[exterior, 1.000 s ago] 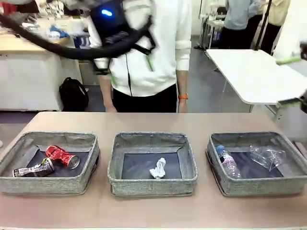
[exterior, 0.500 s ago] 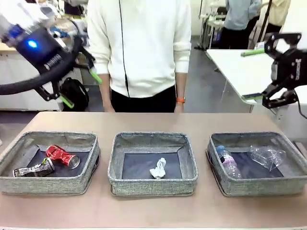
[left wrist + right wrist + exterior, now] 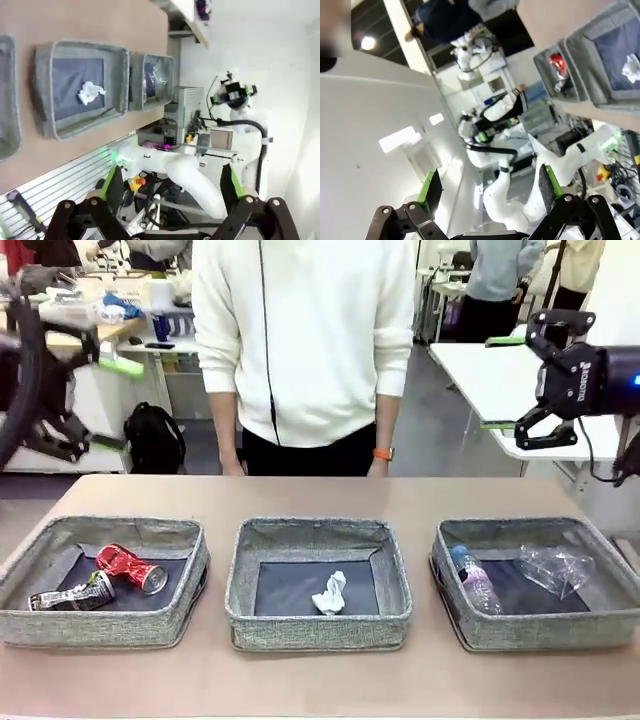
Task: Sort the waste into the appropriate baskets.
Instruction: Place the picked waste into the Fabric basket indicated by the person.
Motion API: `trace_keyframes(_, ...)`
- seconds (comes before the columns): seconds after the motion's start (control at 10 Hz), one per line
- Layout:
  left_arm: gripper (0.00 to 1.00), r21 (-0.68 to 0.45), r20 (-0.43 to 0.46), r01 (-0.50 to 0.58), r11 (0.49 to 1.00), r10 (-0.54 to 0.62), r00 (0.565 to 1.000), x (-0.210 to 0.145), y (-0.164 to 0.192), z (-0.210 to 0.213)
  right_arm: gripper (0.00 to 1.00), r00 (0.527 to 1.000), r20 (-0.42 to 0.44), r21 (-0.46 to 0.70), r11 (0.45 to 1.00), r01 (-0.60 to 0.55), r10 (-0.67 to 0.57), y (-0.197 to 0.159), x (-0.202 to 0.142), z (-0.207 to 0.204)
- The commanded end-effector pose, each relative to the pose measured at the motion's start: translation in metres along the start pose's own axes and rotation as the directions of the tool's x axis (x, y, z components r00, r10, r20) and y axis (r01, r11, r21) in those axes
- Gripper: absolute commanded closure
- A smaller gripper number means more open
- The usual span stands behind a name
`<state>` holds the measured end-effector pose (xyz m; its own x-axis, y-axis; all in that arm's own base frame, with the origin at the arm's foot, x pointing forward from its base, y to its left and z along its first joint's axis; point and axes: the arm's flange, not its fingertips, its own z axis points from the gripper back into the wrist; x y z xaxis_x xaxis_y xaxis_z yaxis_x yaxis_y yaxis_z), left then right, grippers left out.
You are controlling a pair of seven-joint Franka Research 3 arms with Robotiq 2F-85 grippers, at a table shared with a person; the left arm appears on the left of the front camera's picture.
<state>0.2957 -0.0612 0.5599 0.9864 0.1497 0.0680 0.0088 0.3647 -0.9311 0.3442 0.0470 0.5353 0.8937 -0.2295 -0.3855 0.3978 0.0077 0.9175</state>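
Three grey baskets stand in a row on the table. The left basket (image 3: pixel 100 626) holds a crushed red can (image 3: pixel 130 567) and a dark can (image 3: pixel 70 594). A crumpled paper ball (image 3: pixel 328 592) (image 3: pixel 90 92) lies in the middle basket (image 3: pixel 318 628). In the right basket (image 3: pixel 545 630) are a clear bottle with a blue cap (image 3: pixel 475 578) and a clear plastic cup (image 3: pixel 557 567). My left gripper (image 3: pixel 110 405) (image 3: pixel 170 185) hangs open and empty, high at the far left. High at the far right, my right gripper (image 3: pixel 500 383) (image 3: pixel 487 190) is open and empty too.
A person in a white top (image 3: pixel 305 340) stands at the table's far edge, behind the middle basket, hands down. A white table (image 3: pixel 510 390) stands behind at the right. Bare tabletop runs in front of and behind the baskets.
My left arm swung from above the table's middle out to the far left. My right gripper moved inward from the right edge and kept its height. The waste in the baskets has not moved.
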Motion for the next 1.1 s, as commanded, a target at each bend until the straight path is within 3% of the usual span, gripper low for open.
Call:
trace_keyframes(0.0, 0.00, 0.154, -0.220, -0.313, 0.937, 0.341, 0.914, 0.012, 0.012, -0.031, 0.00, 0.995, 0.088, 0.053, 0.998, 0.046, -0.051, 0.013, 0.003, 0.003)
trace_keyframes(0.1, 0.00, 0.000, 0.000, 0.000, 1.000, 0.000, 1.000, 0.000, 0.000, 0.000, 0.00, 1.000, 0.000, 0.000, 1.000, 0.000, 0.000, 0.000, 0.000, 0.000)
trace_keyframes(1.0, 0.00, 0.000, 0.000, 0.000, 1.000, 0.000, 1.000, 0.000, 0.000, 0.000, 0.00, 1.000, 0.000, 0.000, 1.000, 0.000, 0.000, 0.000, 0.000, 0.000)
